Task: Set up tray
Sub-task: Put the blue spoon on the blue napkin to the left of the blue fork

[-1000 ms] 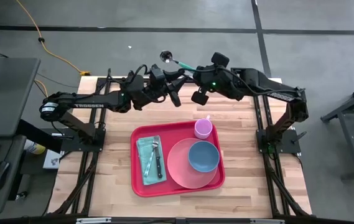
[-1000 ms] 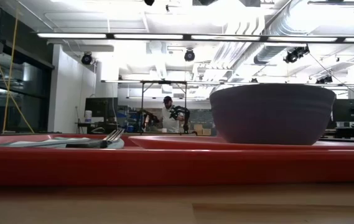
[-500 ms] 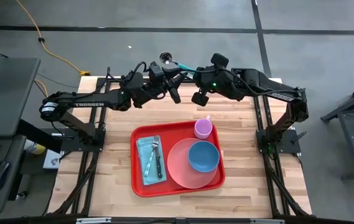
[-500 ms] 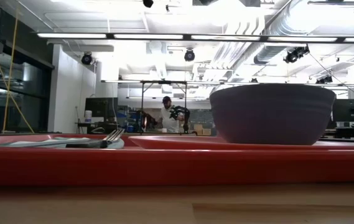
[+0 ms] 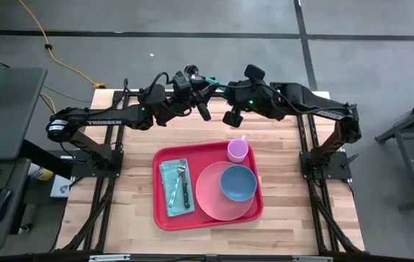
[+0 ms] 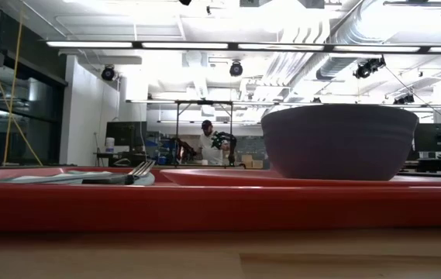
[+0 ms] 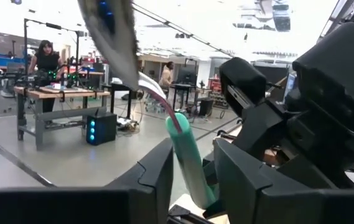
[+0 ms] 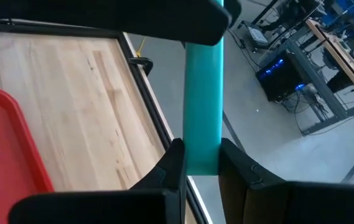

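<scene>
A spoon with a metal bowl and a teal handle is held in the air above the table's far edge. My left gripper and my right gripper meet there, the right one shut on the handle, the left still closing around it. The red tray lies on the table's middle. On it lie a teal napkin with a fork and a knife. Also on the tray are a pink plate bearing a blue bowl, and a pink cup. My left gripper is closing on the teal handle between its two fingers, fingers across it, below the metal neck. The spoon is lifted clear, its bowl pointing away beyond the table's far edge. My right gripper pinches the handle's free end between its two fingers, which lie along the handle; the end stops between them. The spoon is clear of the table.
Bare wooden table top lies left and right of the tray and between the tray and the grippers. In the low view the tray's rim and the bowl fill the foreground; a person stands at a bench in the room behind.
My right gripper has edged a little toward the table's left, closer to the left gripper, and the spoon has shifted slightly with it. The things on the tray have not moved.
</scene>
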Motion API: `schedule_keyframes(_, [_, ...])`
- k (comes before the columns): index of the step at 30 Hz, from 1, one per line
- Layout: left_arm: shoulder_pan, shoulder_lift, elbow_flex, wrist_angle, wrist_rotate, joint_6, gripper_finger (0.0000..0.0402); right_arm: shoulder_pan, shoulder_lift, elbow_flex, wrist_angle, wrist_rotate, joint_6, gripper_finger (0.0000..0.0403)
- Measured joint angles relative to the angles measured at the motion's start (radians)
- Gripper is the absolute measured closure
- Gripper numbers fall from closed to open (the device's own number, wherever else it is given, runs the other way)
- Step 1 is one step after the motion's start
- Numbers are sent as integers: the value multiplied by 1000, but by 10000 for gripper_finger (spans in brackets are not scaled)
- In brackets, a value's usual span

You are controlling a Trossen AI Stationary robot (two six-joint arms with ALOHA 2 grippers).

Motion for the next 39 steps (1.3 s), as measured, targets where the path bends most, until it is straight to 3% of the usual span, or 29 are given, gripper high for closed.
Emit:
schedule_keyframes(3, [0, 0, 0, 0, -2, 1, 286, 1, 0, 0, 0, -4, -1, 363])
schedule_keyframes(7, [-2, 0, 0, 3, -5, -1, 358, 0, 2, 0, 3, -9, 3, 364])
schedule_keyframes(20, [-2, 0, 0, 13, -9, 49, 360, -1, 1, 1, 2, -48, -4, 365])
schedule_keyframes(22, [-2, 0, 0, 12, -4, 52, 360, -1, 1, 1, 2, -52, -7, 333])
schedule_keyframes(27, [0, 0, 0, 11, -10, 70, 360, -3, -20, 1, -4, -59, -30, 209])
schedule_keyframes(31, [0, 0, 0, -23, -7, 68, 360, -3, -60, 1, -1, 42, -65, 133])
schedule_keyframes(36, [-1, -17, 0, -149, 77, 25, 360, -13, -136, 1, -73, 187, -79, 108])
schedule_keyframes(39, [0, -55, 0, -326, 226, -119, 360, -23, -189, 1, -172, 228, -20, 106])
